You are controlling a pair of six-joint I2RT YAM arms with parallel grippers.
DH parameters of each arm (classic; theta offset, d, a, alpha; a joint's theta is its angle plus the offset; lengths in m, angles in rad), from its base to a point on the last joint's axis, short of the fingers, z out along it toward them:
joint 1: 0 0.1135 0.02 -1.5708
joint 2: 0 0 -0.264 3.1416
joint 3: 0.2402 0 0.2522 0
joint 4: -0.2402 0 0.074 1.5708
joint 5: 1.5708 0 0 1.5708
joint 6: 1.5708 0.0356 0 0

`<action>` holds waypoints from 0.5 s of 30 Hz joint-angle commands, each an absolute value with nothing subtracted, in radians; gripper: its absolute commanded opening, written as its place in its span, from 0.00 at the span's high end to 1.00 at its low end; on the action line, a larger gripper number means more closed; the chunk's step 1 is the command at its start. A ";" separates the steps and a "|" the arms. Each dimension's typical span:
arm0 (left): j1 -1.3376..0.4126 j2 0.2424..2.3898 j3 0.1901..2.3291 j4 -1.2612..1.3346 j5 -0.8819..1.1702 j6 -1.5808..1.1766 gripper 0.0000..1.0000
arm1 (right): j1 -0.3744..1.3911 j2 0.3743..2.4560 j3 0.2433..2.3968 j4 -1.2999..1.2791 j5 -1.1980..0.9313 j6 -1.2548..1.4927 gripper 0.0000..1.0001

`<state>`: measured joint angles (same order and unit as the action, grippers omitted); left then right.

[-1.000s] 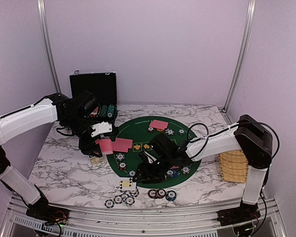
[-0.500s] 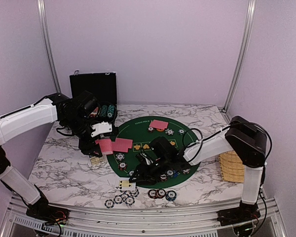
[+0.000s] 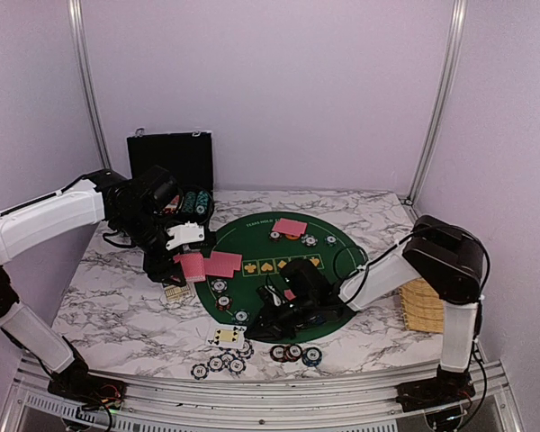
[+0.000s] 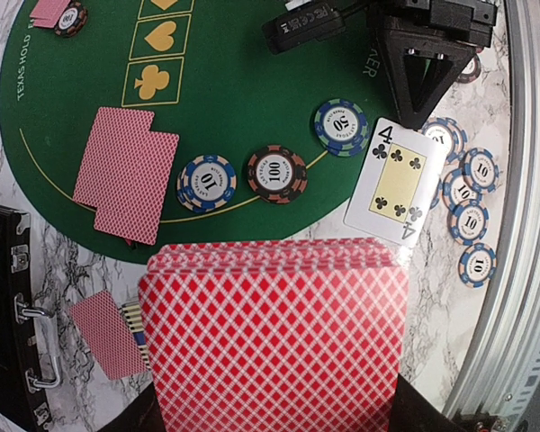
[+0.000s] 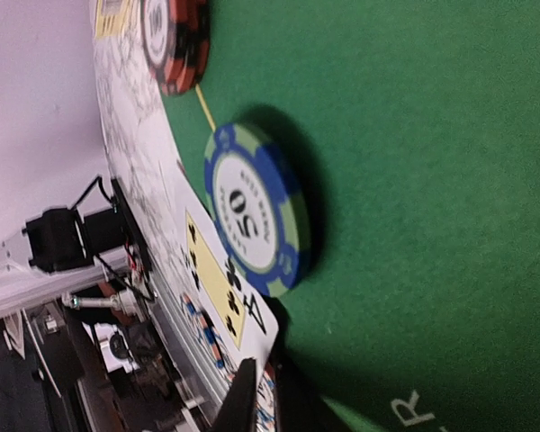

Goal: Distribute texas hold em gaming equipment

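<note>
Left wrist view: left hand (image 3: 187, 263) is gripping a red-backed card deck (image 4: 274, 342); right hand (image 4: 415, 106), grip unclear, is probably dealing a face-up four-of-clubs card (image 4: 396, 180); next, releasing it.

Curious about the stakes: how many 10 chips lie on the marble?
5: one blue chip peeking from behind the four of clubs, four beside it on the marble. More may be hidden.

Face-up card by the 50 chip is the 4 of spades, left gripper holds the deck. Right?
Not spades. Left wrist view shows the face-up card is the 4 of clubs, by the 50 chip; left gripper holds the deck.
</note>
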<state>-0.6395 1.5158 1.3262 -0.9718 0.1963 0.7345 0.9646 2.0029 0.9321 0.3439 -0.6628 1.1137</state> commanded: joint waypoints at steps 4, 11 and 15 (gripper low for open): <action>-0.634 1.481 1.324 -1.006 0.187 0.750 1.00 | 0.959 2.048 0.895 0.435 -0.666 1.189 1.00; -0.634 1.481 1.325 -1.007 0.186 0.755 1.00 | 0.941 2.033 0.825 0.601 -0.697 1.269 1.00; -0.635 1.483 1.326 -1.008 0.192 0.753 1.00 | 0.933 1.999 0.797 0.626 -0.687 1.279 1.00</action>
